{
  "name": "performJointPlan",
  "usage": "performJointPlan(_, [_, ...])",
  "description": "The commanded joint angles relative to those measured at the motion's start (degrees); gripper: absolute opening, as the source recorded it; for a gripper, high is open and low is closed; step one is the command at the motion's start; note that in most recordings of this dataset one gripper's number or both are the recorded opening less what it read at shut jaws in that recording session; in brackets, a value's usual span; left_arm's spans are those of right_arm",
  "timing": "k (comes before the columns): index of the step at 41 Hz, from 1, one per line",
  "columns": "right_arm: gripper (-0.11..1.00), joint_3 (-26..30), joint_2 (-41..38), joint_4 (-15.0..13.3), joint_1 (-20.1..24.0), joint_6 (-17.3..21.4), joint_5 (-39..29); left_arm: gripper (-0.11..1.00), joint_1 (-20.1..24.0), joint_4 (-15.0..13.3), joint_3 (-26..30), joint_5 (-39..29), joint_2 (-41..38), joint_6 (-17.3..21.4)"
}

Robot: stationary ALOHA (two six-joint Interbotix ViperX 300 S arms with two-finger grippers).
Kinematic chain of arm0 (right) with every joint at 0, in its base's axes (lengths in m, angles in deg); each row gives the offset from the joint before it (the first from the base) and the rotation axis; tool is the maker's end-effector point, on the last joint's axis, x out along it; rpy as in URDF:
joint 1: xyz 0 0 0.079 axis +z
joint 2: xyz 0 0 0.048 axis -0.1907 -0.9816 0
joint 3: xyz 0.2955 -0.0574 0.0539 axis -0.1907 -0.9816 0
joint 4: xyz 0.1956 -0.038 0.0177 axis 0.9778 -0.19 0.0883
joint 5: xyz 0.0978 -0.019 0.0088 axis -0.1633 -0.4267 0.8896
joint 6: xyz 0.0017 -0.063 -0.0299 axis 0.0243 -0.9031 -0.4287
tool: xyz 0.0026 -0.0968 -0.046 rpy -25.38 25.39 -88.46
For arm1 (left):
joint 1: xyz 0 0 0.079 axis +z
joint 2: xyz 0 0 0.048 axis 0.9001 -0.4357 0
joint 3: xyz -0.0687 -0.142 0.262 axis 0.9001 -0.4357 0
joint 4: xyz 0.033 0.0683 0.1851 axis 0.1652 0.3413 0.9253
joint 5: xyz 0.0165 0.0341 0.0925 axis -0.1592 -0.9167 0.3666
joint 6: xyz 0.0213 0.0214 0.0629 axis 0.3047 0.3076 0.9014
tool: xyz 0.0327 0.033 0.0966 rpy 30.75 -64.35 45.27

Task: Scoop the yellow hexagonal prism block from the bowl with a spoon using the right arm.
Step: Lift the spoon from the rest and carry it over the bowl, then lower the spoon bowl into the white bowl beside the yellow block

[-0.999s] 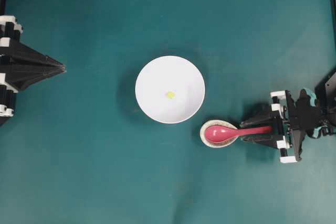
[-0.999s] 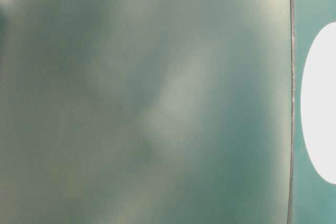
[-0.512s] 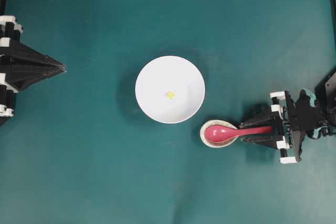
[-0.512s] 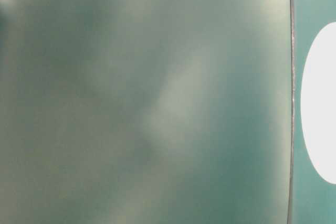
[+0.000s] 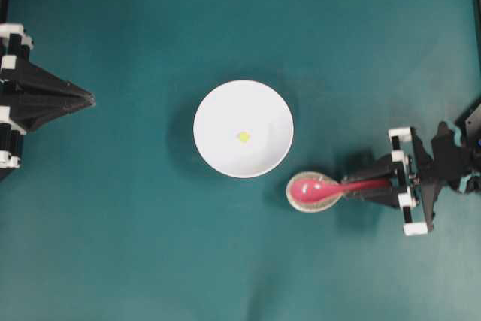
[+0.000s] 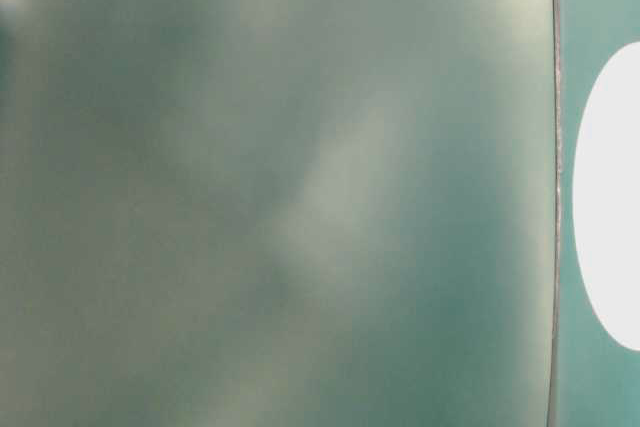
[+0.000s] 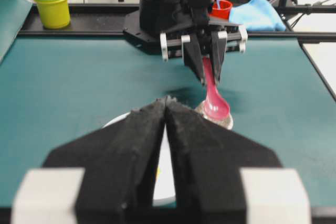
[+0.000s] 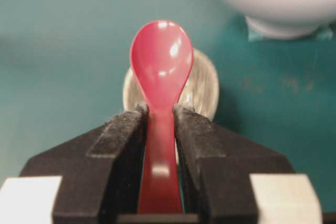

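Note:
The white bowl (image 5: 243,103) sits mid-table with the tiny yellow hexagonal prism block (image 5: 243,137) lying inside it. To its lower right, the pink-red spoon (image 5: 317,188) is being lifted with its scoop over a small speckled dish (image 5: 301,202). My right gripper (image 5: 352,186) is shut on the spoon's handle. In the right wrist view both pads (image 8: 128,129) press the handle of the spoon (image 8: 160,61), and the bowl (image 8: 278,1) is beyond at upper right. My left gripper (image 5: 90,98) is shut and empty at the table's left edge, far from the bowl.
The speckled dish (image 8: 205,85) lies under the spoon's scoop. Behind the right arm's base, off the mat, are stacked yellow and blue cups (image 7: 51,6), a red cup (image 7: 222,9) and a blue cloth (image 7: 257,17). The table-level view is mostly blurred.
The right gripper's jaws have closed onto the spoon's handle, and the spoon has shifted slightly over the dish. The left arm, bowl and block have not moved.

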Motion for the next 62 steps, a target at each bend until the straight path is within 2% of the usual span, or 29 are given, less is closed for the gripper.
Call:
performJointPlan(1, [0.24, 0.5, 5.8, 0.2, -1.1, -1.5, -3.1, 0.09, 0.1, 0.2, 0.6, -0.2, -0.4, -0.2])
performJointPlan(8, [0.24, 2.8, 15.2, 0.2, -5.4, -7.2, -15.9, 0.09, 0.1, 0.2, 0.7, -0.7, 0.1, 0.0])
performJointPlan(16, [0.24, 9.6, 25.6, 0.1, -12.7, -14.2, -39.0, 0.09, 0.1, 0.2, 0.8, -1.1, 0.2, 0.1])
performJointPlan(20, [0.24, 13.3, 28.8, 0.0, -16.0, -16.9, -48.2, 0.09, 0.1, 0.2, 0.7, -1.1, 0.2, 0.1])
performJointPlan(27, [0.24, 18.5, 30.9, 0.0, -21.1, -19.9, -59.6, 0.09, 0.1, 0.2, 0.8, -1.1, 0.3, 0.3])
performJointPlan(34, [0.24, 22.9, 30.5, -0.5, -26.1, -21.0, -67.1, 0.09, 0.1, 0.3, 1.1, -1.2, 0.8, 1.0])
performJointPlan(43, [0.24, 27.2, 28.7, -2.4, -30.4, -21.3, -75.0, 0.09, 0.1, 0.3, 1.2, -2.4, 1.4, 1.2])
performJointPlan(62, [0.24, 37.4, 18.3, -2.5, -32.9, -20.7, -88.0, 0.09, 0.1, 0.3, 1.4, -6.2, 2.5, 1.5])
